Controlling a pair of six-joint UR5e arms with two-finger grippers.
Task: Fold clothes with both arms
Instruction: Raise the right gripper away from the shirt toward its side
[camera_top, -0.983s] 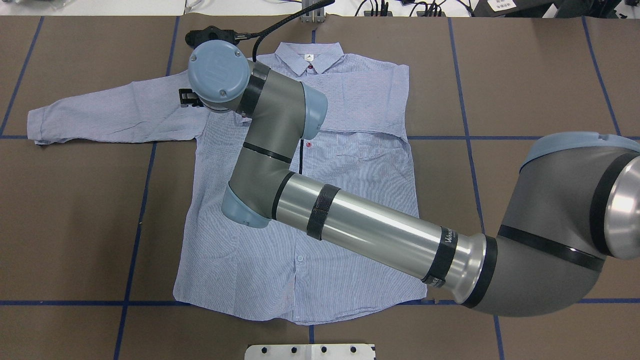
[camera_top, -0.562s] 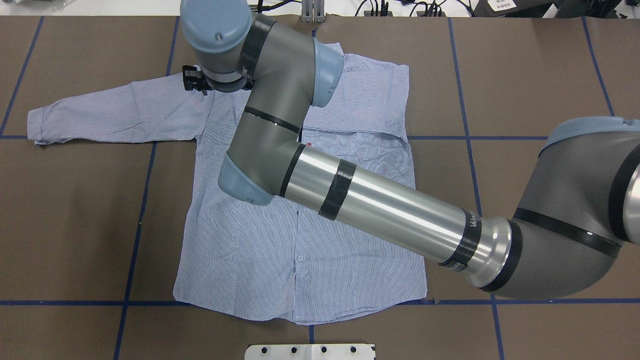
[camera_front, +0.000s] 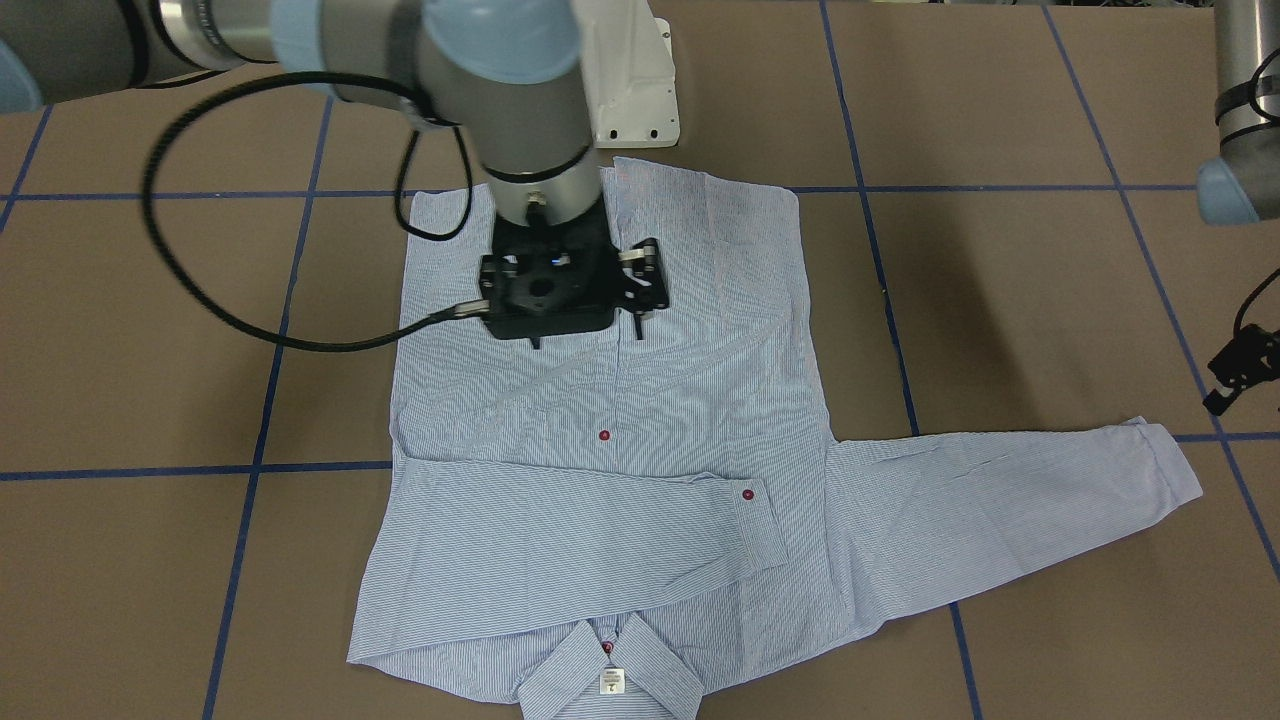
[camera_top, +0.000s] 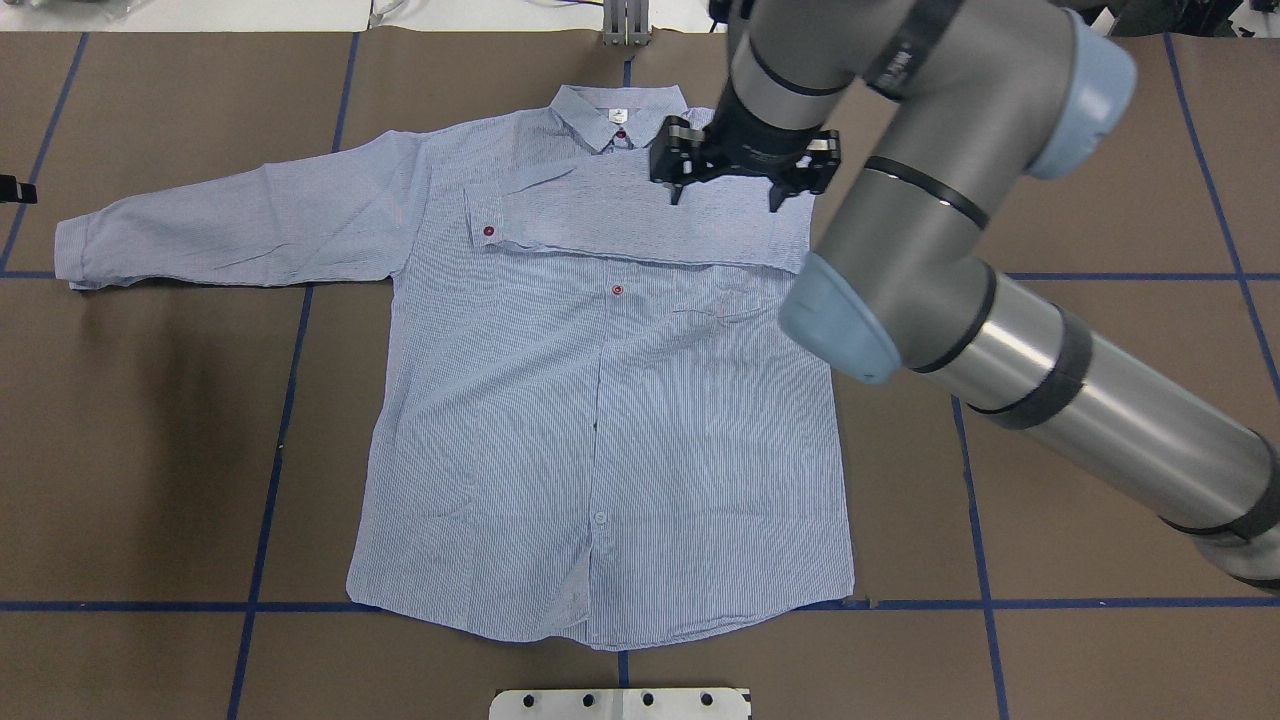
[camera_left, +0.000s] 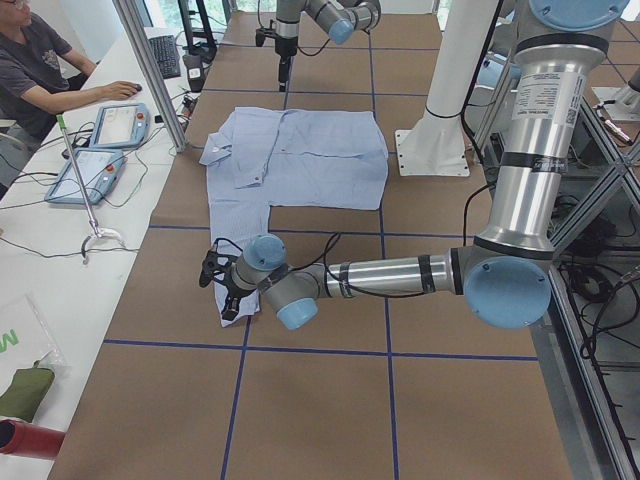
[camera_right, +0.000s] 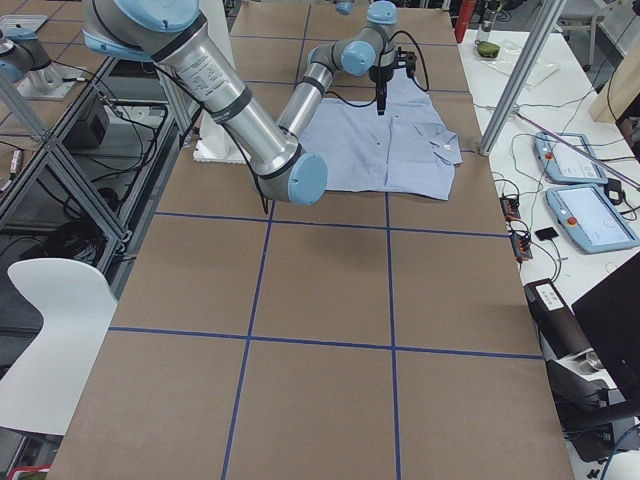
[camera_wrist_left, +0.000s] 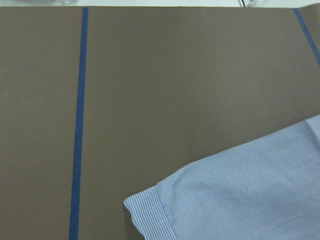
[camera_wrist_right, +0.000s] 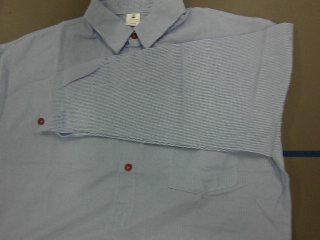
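The light blue striped shirt (camera_top: 600, 420) lies flat and front up on the brown table, collar (camera_top: 620, 105) at the far edge. One sleeve is folded across the chest, its cuff (camera_top: 487, 228) with a red button past the shirt's middle. The other sleeve (camera_top: 220, 220) lies stretched out sideways. My right gripper (camera_top: 727, 190) hovers open and empty above the folded sleeve, near the collar. My left gripper (camera_front: 1235, 375) is beside the outstretched sleeve's cuff (camera_wrist_left: 150, 215); it is open.
The white pedestal base (camera_top: 620, 703) stands at the near table edge. Blue tape lines (camera_top: 270, 480) cross the brown surface. A metal post (camera_top: 625, 25) stands behind the collar. An operator (camera_left: 40, 60) and tablets sit at a side table.
My right arm has swung from the shirt's left shoulder across to the right, and its gripper now hangs above the folded sleeve. The shirt has not moved.
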